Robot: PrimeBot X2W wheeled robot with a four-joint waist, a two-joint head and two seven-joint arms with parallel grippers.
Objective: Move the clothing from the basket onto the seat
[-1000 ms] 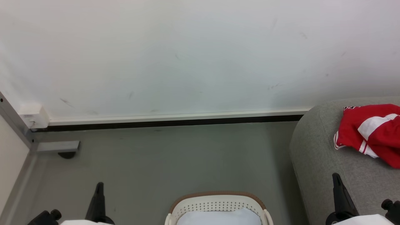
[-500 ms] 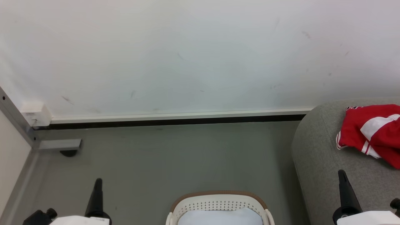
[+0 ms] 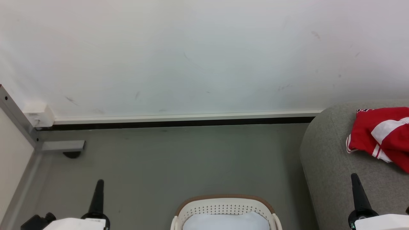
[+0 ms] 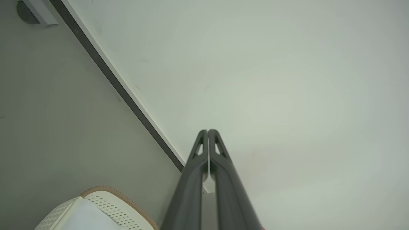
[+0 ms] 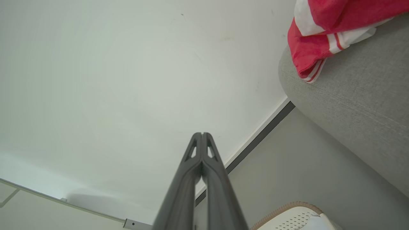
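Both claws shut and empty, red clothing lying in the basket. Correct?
No. The red clothing lies on the grey seat, as the head view shows; the visible part of the basket holds a white cloth. The left claw and right claw are shut and empty.

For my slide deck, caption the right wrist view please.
Shut right gripper points at the wall; red clothing lies on the grey seat, basket below.
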